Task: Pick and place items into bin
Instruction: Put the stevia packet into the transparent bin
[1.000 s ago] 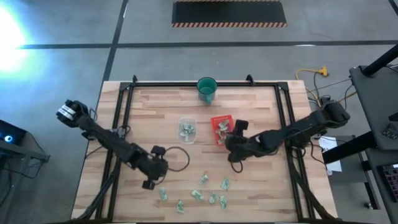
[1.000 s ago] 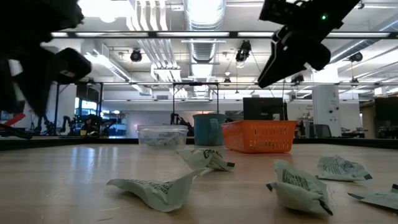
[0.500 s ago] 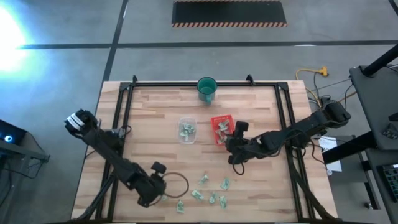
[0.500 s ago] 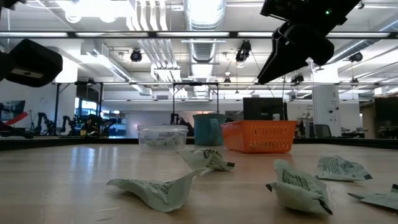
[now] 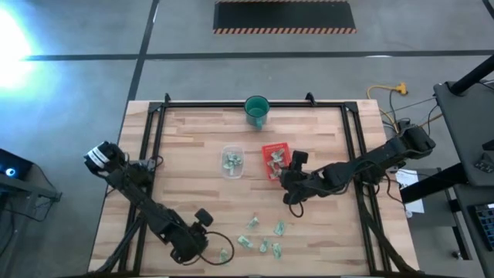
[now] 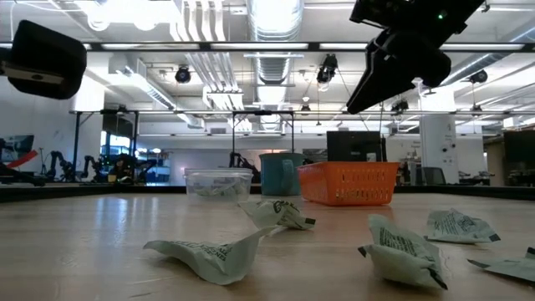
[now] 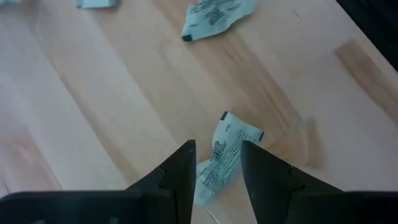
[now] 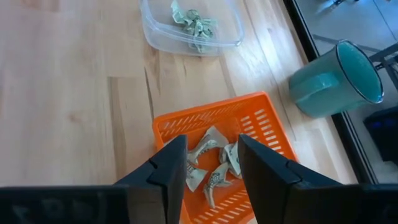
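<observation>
Hovering low over the near edge of the wooden table [image 5: 185, 162], the left gripper [image 7: 216, 163] has its two dark fingers a narrow gap apart, holding nothing, with one green-and-white packet [image 7: 225, 150] lying flat on the wood right between and just past the fingertips. A second packet [image 7: 219, 14] lies farther ahead of that claw, and a scatter of loose packets [image 5: 262, 235] sits just off to its side, toward the right arm.

The right gripper [image 8: 211, 158] hangs above the orange tray [image 8: 255, 124], its fingers parted about as far and empty too. Straight below and ahead of it, several crumpled packets in the tray [image 8: 214, 165] lie together on the mesh floor. Beyond the tray from that claw stands a clear plastic tub [image 8: 186, 28] with a few more pieces inside, and off to one side the teal cup [image 8: 339, 78] stands upright near the table's rail.

From table height, the nearest packets [image 6: 217, 251] lie crumpled on the wood.
</observation>
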`<state>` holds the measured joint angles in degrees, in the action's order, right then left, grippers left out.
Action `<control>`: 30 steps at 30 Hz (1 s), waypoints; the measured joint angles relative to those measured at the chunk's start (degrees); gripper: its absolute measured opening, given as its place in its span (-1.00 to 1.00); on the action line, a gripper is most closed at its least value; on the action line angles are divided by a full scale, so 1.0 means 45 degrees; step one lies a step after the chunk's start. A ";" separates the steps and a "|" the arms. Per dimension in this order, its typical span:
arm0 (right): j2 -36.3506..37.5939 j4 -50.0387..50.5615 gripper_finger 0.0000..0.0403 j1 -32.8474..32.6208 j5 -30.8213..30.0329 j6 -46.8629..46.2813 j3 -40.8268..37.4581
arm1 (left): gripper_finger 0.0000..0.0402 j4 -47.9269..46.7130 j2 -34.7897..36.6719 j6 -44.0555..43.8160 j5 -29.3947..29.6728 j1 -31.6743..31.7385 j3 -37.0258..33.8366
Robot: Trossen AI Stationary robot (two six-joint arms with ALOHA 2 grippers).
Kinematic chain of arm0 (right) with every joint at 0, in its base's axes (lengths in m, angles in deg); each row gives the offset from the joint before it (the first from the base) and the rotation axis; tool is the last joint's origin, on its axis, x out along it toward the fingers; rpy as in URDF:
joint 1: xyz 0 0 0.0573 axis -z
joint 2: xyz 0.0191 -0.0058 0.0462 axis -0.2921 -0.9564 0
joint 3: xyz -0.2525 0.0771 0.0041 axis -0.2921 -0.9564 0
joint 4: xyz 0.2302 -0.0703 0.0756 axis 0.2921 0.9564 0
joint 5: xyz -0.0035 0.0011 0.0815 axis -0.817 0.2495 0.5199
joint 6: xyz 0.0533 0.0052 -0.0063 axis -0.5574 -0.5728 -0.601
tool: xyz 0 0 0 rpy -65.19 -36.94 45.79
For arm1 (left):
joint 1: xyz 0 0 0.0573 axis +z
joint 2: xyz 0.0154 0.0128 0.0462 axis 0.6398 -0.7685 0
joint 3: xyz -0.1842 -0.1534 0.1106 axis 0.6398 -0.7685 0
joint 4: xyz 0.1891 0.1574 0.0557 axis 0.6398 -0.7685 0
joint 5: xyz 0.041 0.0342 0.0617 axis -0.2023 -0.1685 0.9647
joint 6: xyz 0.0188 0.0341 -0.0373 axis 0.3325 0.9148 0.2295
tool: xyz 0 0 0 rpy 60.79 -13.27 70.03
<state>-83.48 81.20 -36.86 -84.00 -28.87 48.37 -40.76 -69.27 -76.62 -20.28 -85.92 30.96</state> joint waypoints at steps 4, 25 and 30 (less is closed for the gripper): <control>0.0000 0.0000 -0.37 0.0000 0.0014 0.0000 0.0000 | -0.46 -0.0015 -0.0004 0.0954 -0.0004 -0.0027 -0.0075; -0.0005 -0.0058 -0.40 0.0000 0.0053 0.0000 0.0000 | -0.46 0.0072 -0.0005 0.1686 -0.0004 0.0007 -0.0718; -0.0005 -0.0081 -0.39 0.0000 0.0053 0.0000 0.0000 | -0.46 0.0838 -0.0005 0.1710 -0.0009 0.0132 -0.1163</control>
<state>-83.50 80.83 -36.86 -83.77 -28.87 48.37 -36.99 -69.29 -68.92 -20.32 -85.33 25.72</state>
